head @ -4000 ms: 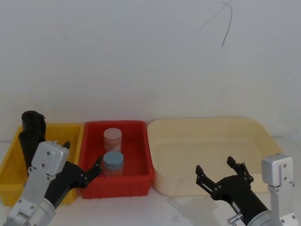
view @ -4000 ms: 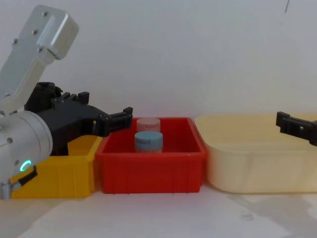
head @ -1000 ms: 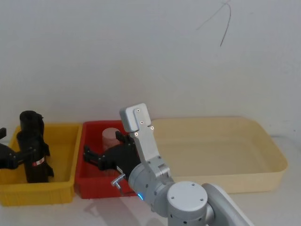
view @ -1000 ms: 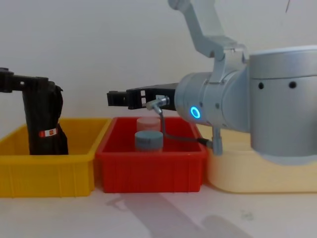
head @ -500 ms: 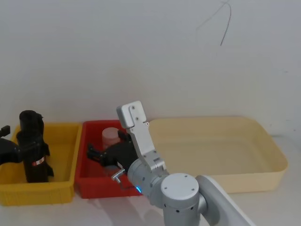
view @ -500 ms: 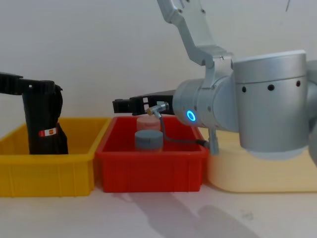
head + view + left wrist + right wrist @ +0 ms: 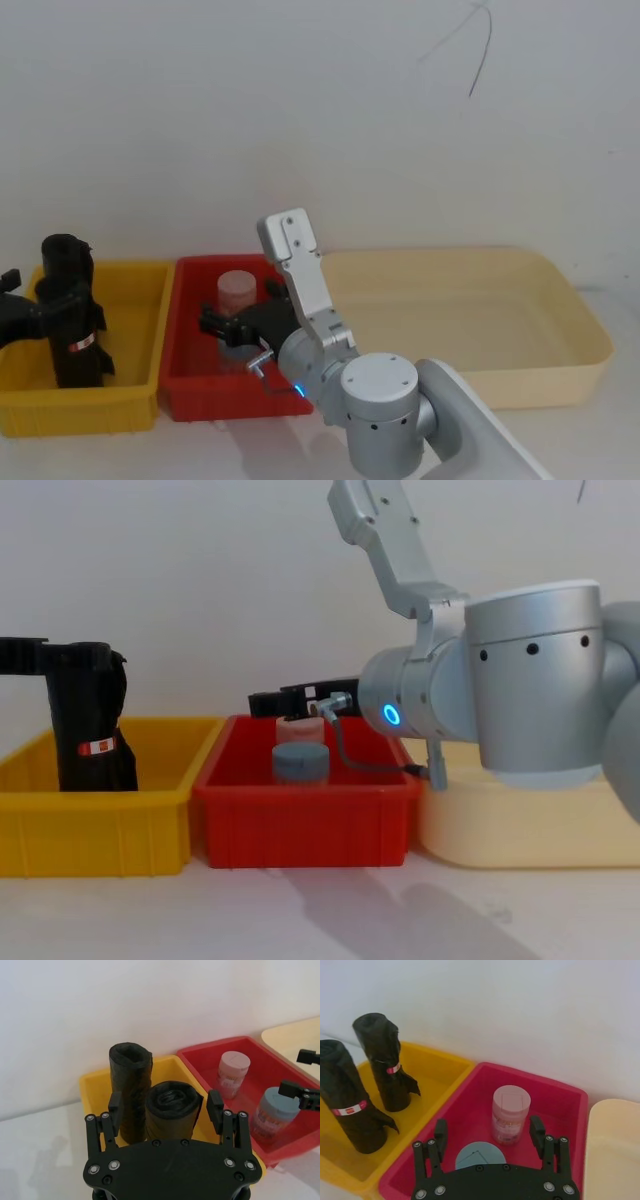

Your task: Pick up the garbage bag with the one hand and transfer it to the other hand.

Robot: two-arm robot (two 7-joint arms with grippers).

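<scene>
Garbage bag (image 7: 90, 710) upright in yellow bin (image 7: 100, 830), far left of frame, beside a second black roll (image 7: 131, 1085). Red bin (image 7: 300, 825): pink jar (image 7: 510, 1115), blue-lidded jar (image 7: 300, 763). Left hand (image 7: 165, 1096) level, fingers spread either side of bag top; contact unclear. Right hand (image 7: 488, 1127) spread wide over red bin, holding nothing.

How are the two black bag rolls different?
The front garbage bag stands between the open fingers of the left hand; the back garbage bag stands free. The front one is nearer the robot, the back one nearer the wall. Both are black, upright, in the yellow bin.
</scene>
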